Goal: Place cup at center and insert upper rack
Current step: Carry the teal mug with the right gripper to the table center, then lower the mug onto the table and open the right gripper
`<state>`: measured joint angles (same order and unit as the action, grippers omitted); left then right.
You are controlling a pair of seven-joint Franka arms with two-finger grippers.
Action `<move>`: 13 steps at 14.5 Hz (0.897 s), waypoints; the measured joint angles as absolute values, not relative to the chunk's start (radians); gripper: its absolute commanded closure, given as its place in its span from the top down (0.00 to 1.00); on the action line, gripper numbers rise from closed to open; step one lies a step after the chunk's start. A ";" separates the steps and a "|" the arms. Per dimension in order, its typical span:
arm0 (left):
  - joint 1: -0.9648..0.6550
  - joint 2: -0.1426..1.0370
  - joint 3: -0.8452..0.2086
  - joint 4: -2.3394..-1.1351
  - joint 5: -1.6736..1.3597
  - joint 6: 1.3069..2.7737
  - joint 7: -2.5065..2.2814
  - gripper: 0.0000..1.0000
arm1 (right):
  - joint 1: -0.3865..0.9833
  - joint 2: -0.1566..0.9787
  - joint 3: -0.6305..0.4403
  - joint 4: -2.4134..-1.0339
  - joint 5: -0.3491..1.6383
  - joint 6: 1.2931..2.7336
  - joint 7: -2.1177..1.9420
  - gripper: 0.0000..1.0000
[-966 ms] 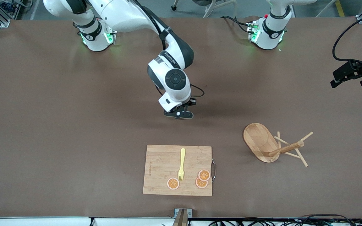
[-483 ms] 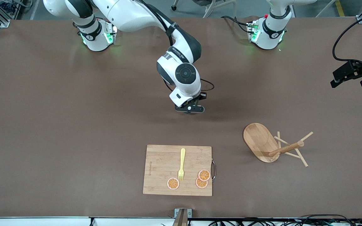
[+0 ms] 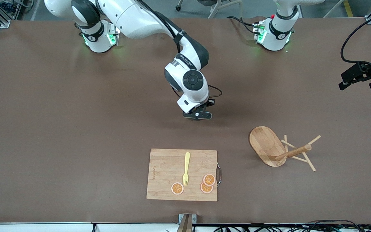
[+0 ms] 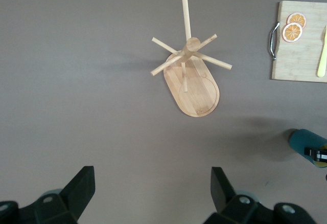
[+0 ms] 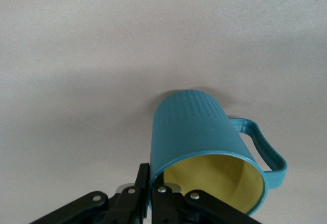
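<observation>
The teal cup (image 5: 196, 132) with a yellow inside hangs tilted from my right gripper (image 5: 150, 183), which is shut on its rim wall, one finger inside and one outside. This right gripper (image 3: 197, 116) is low over the middle of the table, and the hand hides the cup in the front view. The cup (image 4: 305, 140) also shows in the left wrist view. The upper rack (image 3: 267, 145), a wooden mug tree with an oval base, sits toward the left arm's end, its post (image 3: 293, 152) leaning that way. My left gripper (image 4: 152, 175) waits open, high above the rack (image 4: 193, 81).
A bamboo cutting board (image 3: 166, 174) lies nearer the front camera than the right gripper. It carries a yellow fork (image 3: 185, 168) and three orange slices (image 3: 209, 179). Its metal handle (image 3: 219, 174) faces the rack. Brown table surface lies between board and rack.
The right arm has carried the cup sideways toward the left arm's end of the table, slowing over the last half second. The left arm and the rack have not moved.
</observation>
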<state>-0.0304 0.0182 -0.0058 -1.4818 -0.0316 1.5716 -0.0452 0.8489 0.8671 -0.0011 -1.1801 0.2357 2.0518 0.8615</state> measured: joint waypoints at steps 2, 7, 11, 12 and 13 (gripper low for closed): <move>-0.030 0.018 -0.006 -1.482 -0.032 1.572 -0.045 1.00 | 0.855 0.876 0.000 -1.177 0.236 2.053 0.868 0.00; -0.030 0.018 -0.006 -1.482 -0.032 1.572 -0.045 1.00 | 0.863 0.882 0.000 -1.171 0.236 2.056 0.881 1.00; -0.031 0.019 -0.006 -1.482 -0.032 1.572 -0.045 1.00 | 0.863 0.875 -0.002 -1.136 0.236 2.004 0.916 1.00; -0.033 0.020 -0.006 -1.482 -0.033 1.572 -0.045 1.00 | 0.862 0.869 -0.004 -1.125 0.236 1.978 0.919 1.00; -0.040 0.020 -0.007 -1.482 -0.035 1.572 -0.045 1.00 | 0.860 0.861 -0.007 -1.107 0.236 1.950 0.923 1.00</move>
